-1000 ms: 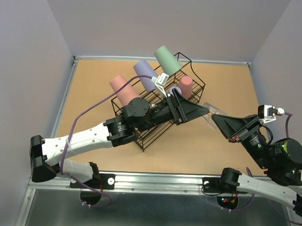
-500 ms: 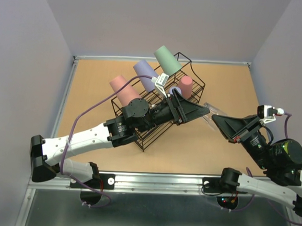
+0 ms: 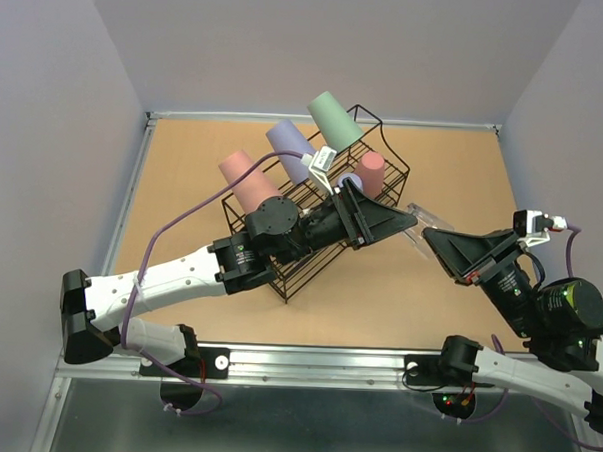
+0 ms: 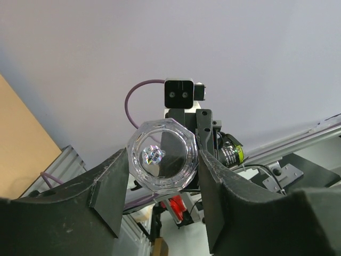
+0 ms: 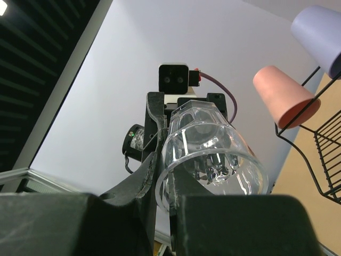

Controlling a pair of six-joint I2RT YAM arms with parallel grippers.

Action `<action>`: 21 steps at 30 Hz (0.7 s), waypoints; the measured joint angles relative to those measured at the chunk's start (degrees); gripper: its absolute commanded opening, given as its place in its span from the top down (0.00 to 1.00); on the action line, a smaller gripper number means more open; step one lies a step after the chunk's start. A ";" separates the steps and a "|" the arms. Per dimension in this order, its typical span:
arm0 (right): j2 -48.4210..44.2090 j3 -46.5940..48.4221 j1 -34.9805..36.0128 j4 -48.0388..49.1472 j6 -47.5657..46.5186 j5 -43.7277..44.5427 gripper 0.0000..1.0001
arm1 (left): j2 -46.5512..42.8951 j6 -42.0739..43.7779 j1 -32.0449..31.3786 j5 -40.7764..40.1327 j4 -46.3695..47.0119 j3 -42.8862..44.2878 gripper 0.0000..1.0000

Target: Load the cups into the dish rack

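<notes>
The tiny clear cup (image 3: 419,221) hangs in the air between my two grippers, right of the dish rack (image 3: 389,155). My right gripper (image 3: 433,235) is shut on its wall near the rim (image 5: 213,160), one finger inside the cup. My left gripper (image 3: 407,224) has its fingers (image 4: 112,184) against both sides of the cup's base (image 4: 162,154). Large pink (image 3: 246,176), lavender (image 3: 288,140) and green (image 3: 334,117) cups and a smaller pink one (image 3: 372,171) stand upside down in the rack. A smaller lavender cup (image 3: 349,181) is half hidden behind my left wrist.
The black wire rack lies diagonally across the brown table (image 3: 454,163), with my left arm (image 3: 179,276) reaching over its near side. Its raised end, the large pink cup (image 5: 285,96) and a lavender cup (image 5: 318,29) show at the right of the right wrist view. Grey walls enclose the table.
My left gripper has closed a little on the clear cup. The right arm and the cup have barely moved.
</notes>
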 measured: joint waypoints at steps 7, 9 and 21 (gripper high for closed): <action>-0.90 -1.68 -0.02 1.01 0.55 0.00 0.69 | 0.00 0.70 -0.04 -0.59 -0.52 0.00 1.00; -1.68 -2.75 0.00 0.70 0.76 -0.24 0.62 | -0.02 1.25 -0.09 -1.05 -1.27 0.00 1.00; -6.34 -4.68 0.00 -3.63 1.49 0.55 0.27 | -4.26 6.32 0.72 -7.50 -13.18 0.37 1.00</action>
